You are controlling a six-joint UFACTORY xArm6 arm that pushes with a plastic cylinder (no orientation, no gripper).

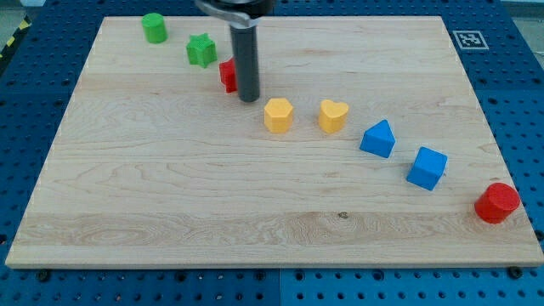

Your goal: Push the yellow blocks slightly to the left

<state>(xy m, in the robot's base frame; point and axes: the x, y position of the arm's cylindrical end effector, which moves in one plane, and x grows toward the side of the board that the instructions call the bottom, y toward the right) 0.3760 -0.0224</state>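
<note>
Blocks strung in a diagonal across the wooden counter (170,195), my tip (248,99) up by the red one.

No pincer on this rig, just the rod; my tip sits touching or just beside a half-hidden red block (227,75), up-left of the yellow hexagonal block (278,115). Yellow heart block (333,115) lies just to its right. No readable writing; only a black-and-white marker tag (467,39) at the view's top right.

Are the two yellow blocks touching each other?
Apart. The camera view shows a strip of bare wood between the yellow hexagon block and the yellow heart block.
</note>
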